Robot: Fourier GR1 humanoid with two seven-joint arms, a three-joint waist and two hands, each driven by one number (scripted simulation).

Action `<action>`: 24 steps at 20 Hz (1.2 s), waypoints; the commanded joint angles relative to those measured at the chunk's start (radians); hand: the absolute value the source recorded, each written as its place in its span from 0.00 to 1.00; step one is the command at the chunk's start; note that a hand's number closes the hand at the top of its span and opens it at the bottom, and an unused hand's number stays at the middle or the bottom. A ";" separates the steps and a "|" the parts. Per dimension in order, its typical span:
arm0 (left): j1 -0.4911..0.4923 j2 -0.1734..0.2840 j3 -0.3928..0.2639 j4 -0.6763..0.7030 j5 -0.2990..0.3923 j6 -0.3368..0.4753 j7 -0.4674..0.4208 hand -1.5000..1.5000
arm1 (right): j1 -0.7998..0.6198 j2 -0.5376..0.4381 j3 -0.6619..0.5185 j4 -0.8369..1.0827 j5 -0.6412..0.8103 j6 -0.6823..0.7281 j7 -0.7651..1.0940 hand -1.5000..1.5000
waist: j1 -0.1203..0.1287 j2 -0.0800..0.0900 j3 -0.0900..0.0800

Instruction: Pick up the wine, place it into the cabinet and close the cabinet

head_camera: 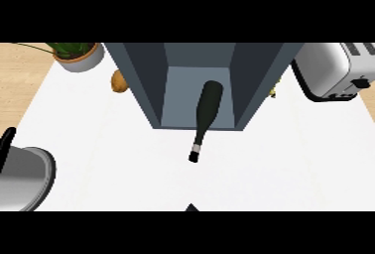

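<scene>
1. White counter [293,163] fills the frame; wooden floor [22,74] shows upper left.
2. Wine bottle [206,116] lies half inside the open grey cabinet [147,84], neck sticking out toward frame centre.
3. Toaster [333,69] upper right, potted plant [77,54] upper left, metal pot [26,178] lower left.
4. Only the tip of one hand visible; finger state cannot be told.

Hardly any robot showing here: just the black tip of one hand [192,207] peeking over the bottom edge, dead centre (left or right, can't tell).

Dark wine bottle [206,113] inside open cabinet [154,84]
</scene>
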 commanded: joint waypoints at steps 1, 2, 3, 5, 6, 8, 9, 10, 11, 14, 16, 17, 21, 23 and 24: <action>-0.023 -0.012 -0.012 -0.040 -0.003 0.026 0.029 0.00 | -0.204 0.185 -0.024 0.182 -0.039 -0.078 0.015 1.00 | 0.015 0.003 0.000; -0.061 -0.021 0.002 0.016 0.014 0.011 0.025 0.00 | -0.225 0.185 -0.028 0.204 -0.065 -0.095 0.006 1.00 | 0.012 0.008 -0.001; -0.043 -0.005 0.012 0.019 0.003 -0.007 0.027 0.00 | -0.262 0.185 -0.050 0.195 -0.096 -0.089 0.025 1.00 | 0.015 0.005 0.000; -0.056 -0.010 0.000 0.017 0.005 -0.002 0.038 0.00 | -0.323 0.185 -0.085 0.243 -0.128 -0.118 0.000 1.00 | 0.028 0.009 -0.001; -0.070 -0.026 -0.028 -0.006 -0.018 0.039 0.049 0.00 | -0.341 0.185 -0.110 0.311 -0.158 -0.104 -0.022 1.00 | 0.026 0.012 0.001; -0.074 -0.036 -0.010 -0.003 -0.005 0.044 0.050 0.00 | -0.435 0.188 -0.119 0.374 -0.185 -0.134 -0.042 1.00 | 0.031 0.008 0.001; -0.062 -0.038 -0.016 -0.001 -0.018 0.034 0.046 0.00 | -0.498 0.189 -0.195 0.391 -0.233 -0.150 -0.007 1.00 | 0.027 0.006 0.001; -0.092 -0.055 -0.033 0.044 -0.026 0.016 0.040 0.00 | -0.545 0.190 -0.232 0.447 -0.274 -0.131 -0.035 1.00 | 0.019 0.010 0.001; -0.092 -0.078 -0.055 0.065 -0.062 0.025 0.015 0.00 | -0.597 0.191 -0.272 0.494 -0.283 -0.117 -0.040 1.00 | 0.016 0.010 0.001; -0.056 -0.072 -0.034 0.020 -0.050 0.030 0.042 0.00 | -0.675 0.193 -0.323 0.670 -0.336 -0.109 -0.149 1.00 | 0.024 0.009 0.003; -0.088 -0.083 -0.039 0.014 -0.071 0.057 0.049 0.00 | -0.768 0.194 -0.315 0.763 -0.335 -0.112 -0.173 1.00 | 0.018 0.007 0.003; -0.024 -0.065 -0.011 0.010 -0.042 0.004 0.042 0.00 | -0.808 0.194 -0.372 0.785 -0.290 -0.081 -0.153 1.00 | 0.022 0.004 0.002; -0.092 -0.067 0.050 0.057 -0.013 0.001 0.068 0.00 | -0.847 0.171 -0.441 0.921 -0.281 0.010 -0.203 1.00 | -0.004 0.005 0.003; -0.064 -0.100 0.003 0.037 -0.066 0.006 0.046 0.00 | -0.868 0.184 -0.472 1.015 -0.266 0.022 -0.246 1.00 | -0.003 0.005 0.003; -0.147 -0.088 0.011 0.026 -0.066 0.083 0.105 0.00 | -0.856 0.195 -0.457 1.076 -0.292 -0.011 -0.328 1.00 | -0.001 0.010 0.004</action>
